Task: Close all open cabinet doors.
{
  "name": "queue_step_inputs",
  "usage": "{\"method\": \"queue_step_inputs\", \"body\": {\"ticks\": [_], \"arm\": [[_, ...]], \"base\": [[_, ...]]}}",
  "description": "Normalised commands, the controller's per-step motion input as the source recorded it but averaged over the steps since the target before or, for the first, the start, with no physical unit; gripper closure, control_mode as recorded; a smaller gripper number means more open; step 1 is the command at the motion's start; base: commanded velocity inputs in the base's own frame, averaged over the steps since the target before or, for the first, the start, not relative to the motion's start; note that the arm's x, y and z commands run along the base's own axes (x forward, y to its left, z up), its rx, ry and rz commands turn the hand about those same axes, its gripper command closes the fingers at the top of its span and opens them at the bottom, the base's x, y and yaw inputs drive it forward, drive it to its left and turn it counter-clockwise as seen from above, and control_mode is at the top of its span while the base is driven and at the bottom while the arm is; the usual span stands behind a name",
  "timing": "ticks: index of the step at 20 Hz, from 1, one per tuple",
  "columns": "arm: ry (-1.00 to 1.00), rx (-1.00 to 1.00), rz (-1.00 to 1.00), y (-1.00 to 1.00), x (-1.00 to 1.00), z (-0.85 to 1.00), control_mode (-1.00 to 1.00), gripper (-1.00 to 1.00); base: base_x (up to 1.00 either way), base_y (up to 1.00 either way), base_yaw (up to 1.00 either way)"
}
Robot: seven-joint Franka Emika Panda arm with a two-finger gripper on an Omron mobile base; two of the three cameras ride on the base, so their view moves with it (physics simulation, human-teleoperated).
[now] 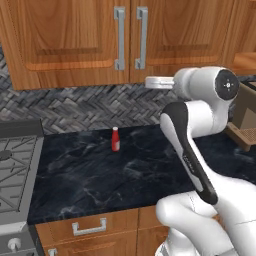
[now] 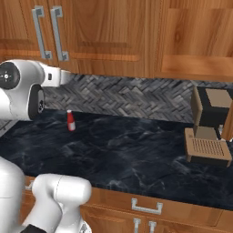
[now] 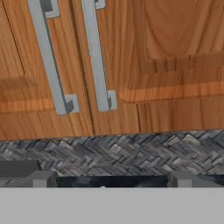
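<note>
Two cabinet doors (image 1: 75, 35) meet flush above the counter (image 1: 100, 170) in the left base view, their handles (image 1: 120, 37) vertical; a further door at the far right edge looks open. In the right base view that door (image 2: 195, 38) seems to be swung wide out, only a corner showing at the right edge, well right of the arm. In the hand view the gripper (image 3: 107, 178) faces the shut pair with fingers spread wide, holding nothing; the likely target lies to its right.
</note>
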Motion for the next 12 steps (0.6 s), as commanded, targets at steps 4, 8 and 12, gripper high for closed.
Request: {"method": "queue_step_inputs", "body": {"ticks": [4,8,12], "arm": [[0.07,0.00,0.13,-0.40,-0.63,0.00,-1.00,-1.00],[0.11,0.00,0.01,-0.01,-0.58,0.01,-1.00,-1.00],[0.20,0.00,0.00,0.00,-0.58,0.10,-1.00,-1.00]], "base": [[0.00,0.00,0.00],[0.00,0.00,0.00],[0.00,0.00,0.00]]}}
